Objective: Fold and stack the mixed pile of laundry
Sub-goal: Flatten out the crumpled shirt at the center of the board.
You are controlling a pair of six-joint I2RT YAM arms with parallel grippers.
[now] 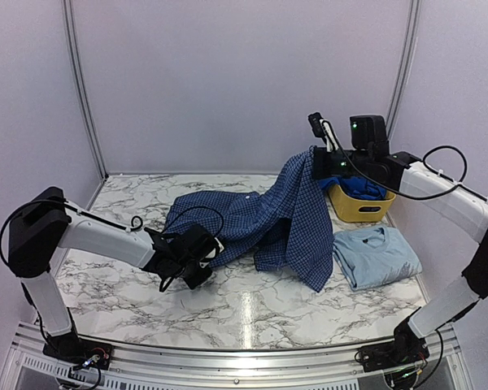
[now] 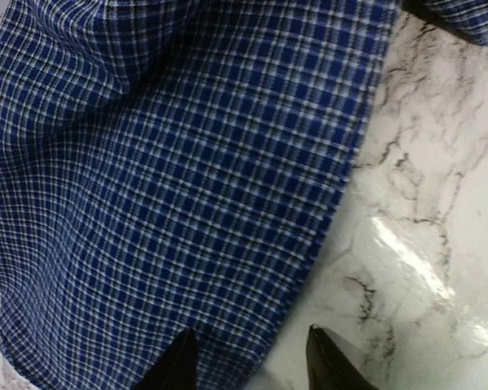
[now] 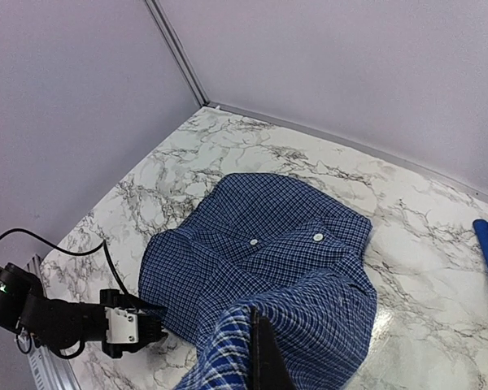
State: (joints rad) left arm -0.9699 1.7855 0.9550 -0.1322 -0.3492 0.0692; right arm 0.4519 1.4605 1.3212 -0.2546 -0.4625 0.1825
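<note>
A marble table between pale walls carried one checked shirt, one folded sky-blue T-shirt and one yellow basket. The right gripper pinched the shirt and held it up. The left gripper, fingers apart, was at its hem.

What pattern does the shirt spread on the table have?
The shirt has a small navy-and-white check, clearest in the left wrist view.
</note>
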